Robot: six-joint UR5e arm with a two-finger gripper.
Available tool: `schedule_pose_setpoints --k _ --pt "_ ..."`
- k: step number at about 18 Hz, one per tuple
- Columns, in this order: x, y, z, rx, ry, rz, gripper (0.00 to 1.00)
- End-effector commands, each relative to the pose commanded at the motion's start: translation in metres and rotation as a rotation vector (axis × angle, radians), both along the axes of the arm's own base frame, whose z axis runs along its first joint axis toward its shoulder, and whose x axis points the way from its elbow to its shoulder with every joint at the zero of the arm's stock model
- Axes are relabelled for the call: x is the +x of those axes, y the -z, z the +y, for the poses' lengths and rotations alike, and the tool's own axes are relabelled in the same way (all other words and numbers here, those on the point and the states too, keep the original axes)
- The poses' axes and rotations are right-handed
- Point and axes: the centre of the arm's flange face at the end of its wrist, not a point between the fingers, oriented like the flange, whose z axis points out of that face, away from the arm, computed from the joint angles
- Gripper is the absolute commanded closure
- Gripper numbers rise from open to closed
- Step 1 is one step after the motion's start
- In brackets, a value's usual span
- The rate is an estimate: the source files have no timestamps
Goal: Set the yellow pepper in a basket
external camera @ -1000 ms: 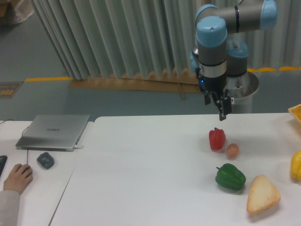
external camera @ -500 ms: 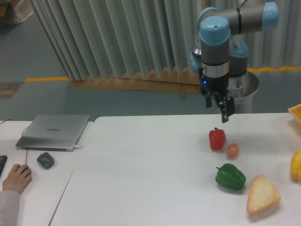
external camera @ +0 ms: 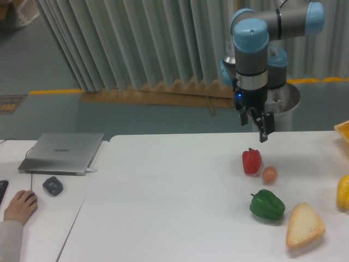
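Observation:
The yellow pepper [external camera: 343, 192] shows only partly, cut by the right edge of the view, resting on the white table [external camera: 174, 202]. A corner of the yellow-orange basket [external camera: 342, 131] pokes in at the right edge, farther back. My gripper [external camera: 258, 126] hangs above the table, above and slightly right of a red pepper [external camera: 251, 161], well left of the yellow pepper. Nothing is visible between its fingers; from this angle I cannot tell how far apart they stand.
A small orange ball [external camera: 269, 174], a green pepper [external camera: 267, 205] and a tan wedge of bread [external camera: 304, 225] lie between the red and yellow peppers. A laptop [external camera: 62, 152], a mouse [external camera: 53, 185] and a person's hand [external camera: 19, 204] are at the left.
The gripper has drifted slightly to the right, staying at about the same height. The objects on the table have not moved.

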Motion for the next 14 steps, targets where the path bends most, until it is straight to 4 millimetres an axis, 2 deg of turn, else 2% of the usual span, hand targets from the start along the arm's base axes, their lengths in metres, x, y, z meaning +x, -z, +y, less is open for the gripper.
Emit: schedule_pose_setpoints --k 4,7,11,14 --pt "0.001 0.0 0.001 0.002 -0.012 0.0 0.0" --pt "-0.002 -0.003 0.007 0.011 -0.091 0.0 0.0" --pt "-0.012 -0.004 0.022 0.057 -0.249 0.02 0.0" --pt "-0.024 -0.01 0.024 0.113 -0.266 0.062 0.0"
